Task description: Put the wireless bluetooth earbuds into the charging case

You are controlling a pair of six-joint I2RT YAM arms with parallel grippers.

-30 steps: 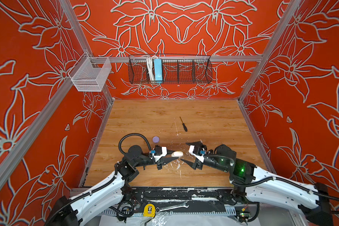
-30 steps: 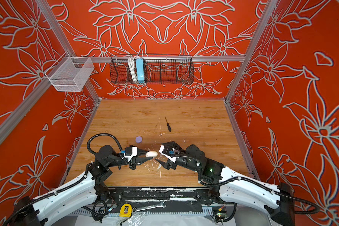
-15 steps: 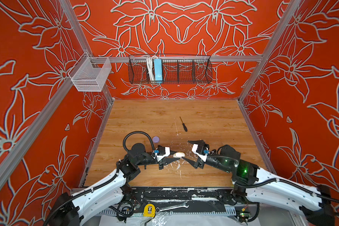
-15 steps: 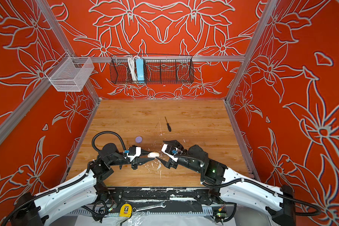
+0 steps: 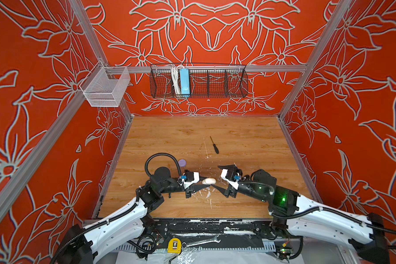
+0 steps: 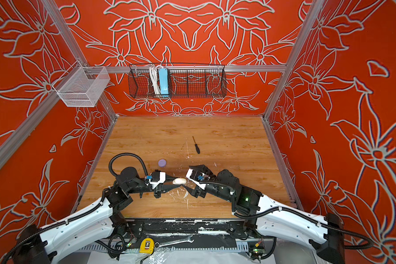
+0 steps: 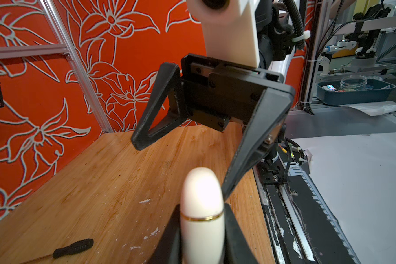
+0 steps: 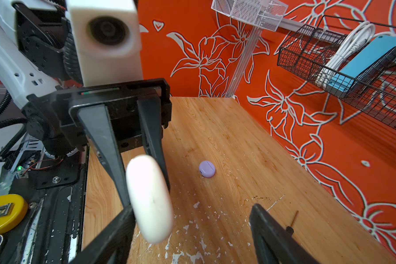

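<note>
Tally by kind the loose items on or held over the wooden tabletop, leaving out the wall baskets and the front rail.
Charging cases: 2 (cream-white case in the left tool, lavender case on the table)
Screwdriver: 1
Total: 3

A black screwdriver (image 5: 214,145) lies on the wooden table (image 5: 249,137).

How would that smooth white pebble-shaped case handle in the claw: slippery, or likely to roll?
The cream case looks glossy and rounded, so it is probably slippery; the left gripper pinches only one end. It seems rigid: no denting in the grip. Set on edge, it would likely tip.
</note>
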